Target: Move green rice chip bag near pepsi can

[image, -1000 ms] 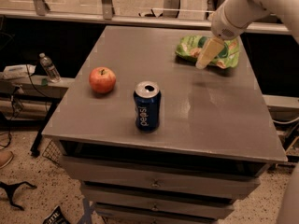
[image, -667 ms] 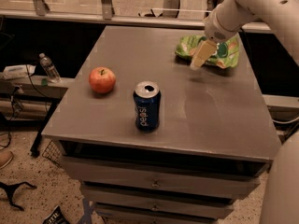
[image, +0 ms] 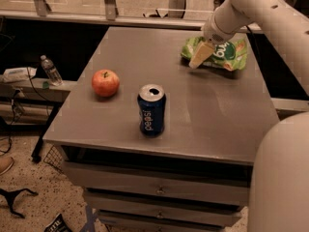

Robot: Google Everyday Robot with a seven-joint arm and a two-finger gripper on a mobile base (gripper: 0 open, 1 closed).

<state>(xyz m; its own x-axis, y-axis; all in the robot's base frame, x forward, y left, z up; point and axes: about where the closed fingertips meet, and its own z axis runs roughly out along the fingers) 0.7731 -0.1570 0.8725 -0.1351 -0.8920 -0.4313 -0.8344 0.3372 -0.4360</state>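
gripper [image: 199,57]: at left edge of green rice chip bag [image: 226,52]
jaws: open or closed, unclear
pepsi can [image: 151,111]: upright, well apart from it

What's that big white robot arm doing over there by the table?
The robot arm's tool is at the left end of the crinkly green chip bag, at the far right of the grey metal table. It does not have hold of the bag yet. The dark blue pepsi can stands upright near the front, well apart from the bag, with a round red apple beside it.
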